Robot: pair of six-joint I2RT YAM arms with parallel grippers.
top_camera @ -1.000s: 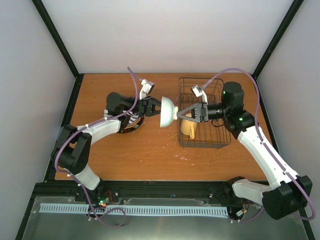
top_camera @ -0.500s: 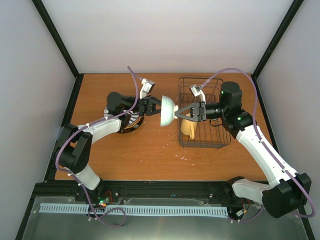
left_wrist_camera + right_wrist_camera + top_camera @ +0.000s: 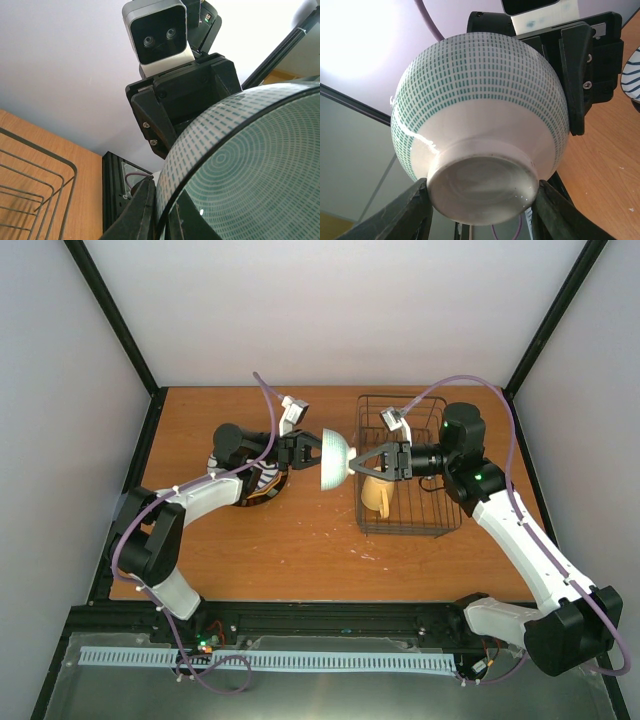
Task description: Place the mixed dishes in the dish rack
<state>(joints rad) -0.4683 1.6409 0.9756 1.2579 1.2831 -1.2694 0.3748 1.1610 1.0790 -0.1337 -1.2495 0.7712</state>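
My left gripper (image 3: 311,452) is shut on the rim of the mint-green bowl (image 3: 333,460) and holds it on its side in the air, just left of the dish rack (image 3: 432,502). In the left wrist view the rim is pinched between my left fingers (image 3: 140,212). My right gripper (image 3: 353,466) is closed on the bowl's foot (image 3: 482,187). The yellow mug (image 3: 377,496) lies in the rack. The striped plate (image 3: 262,480) tops a plate stack under my left arm; the other plates are mostly hidden.
The rack's wire rim (image 3: 35,172) shows at the left of the left wrist view. A blue-striped plate edge (image 3: 632,75) shows at the right of the right wrist view. Black frame posts run along the table's edges.
My right gripper has closed on the bowl's foot. My left gripper kept the bowl at the same height.
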